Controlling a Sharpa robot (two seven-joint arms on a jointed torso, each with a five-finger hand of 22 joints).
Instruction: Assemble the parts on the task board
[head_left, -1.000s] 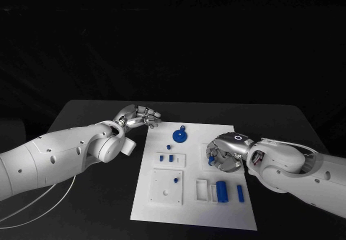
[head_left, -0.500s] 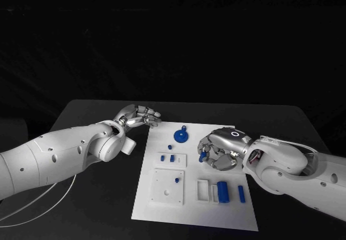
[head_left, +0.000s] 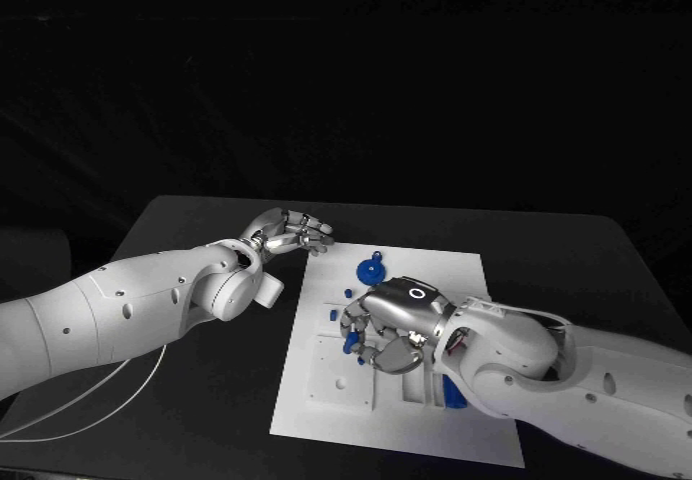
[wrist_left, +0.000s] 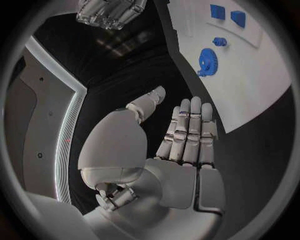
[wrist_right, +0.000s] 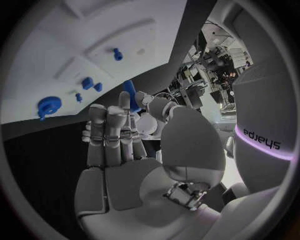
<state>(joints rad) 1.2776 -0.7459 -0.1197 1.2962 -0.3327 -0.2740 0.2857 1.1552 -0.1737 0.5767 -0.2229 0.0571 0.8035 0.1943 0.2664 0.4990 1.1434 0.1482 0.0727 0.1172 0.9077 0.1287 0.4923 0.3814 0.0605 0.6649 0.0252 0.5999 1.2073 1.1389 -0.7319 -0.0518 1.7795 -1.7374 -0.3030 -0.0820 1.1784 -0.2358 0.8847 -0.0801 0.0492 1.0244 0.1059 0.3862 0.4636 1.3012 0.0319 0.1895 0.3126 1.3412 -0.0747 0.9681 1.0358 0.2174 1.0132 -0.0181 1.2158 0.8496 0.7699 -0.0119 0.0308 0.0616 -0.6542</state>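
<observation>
The task board (head_left: 447, 275) lies flat in the middle of the black table (head_left: 173, 225). A blue peg (wrist_right: 129, 95) stands upright, pinched between the thumb and fingertips (wrist_right: 111, 114) of the right hand (head_left: 387, 328), which hangs over the board's middle blocks. In the head view a blue piece (head_left: 351, 340) shows beside those fingers, just above a white block (head_left: 335, 385). Beyond the fingers, a blue round gear-like part (head_left: 371, 271) rests near the board's far edge; smaller blue parts (wrist_right: 91, 84) sit in a raised block between. The left hand (head_left: 289, 236) holds nothing, fingers extended side by side, over the table just beside the board's far corner.
</observation>
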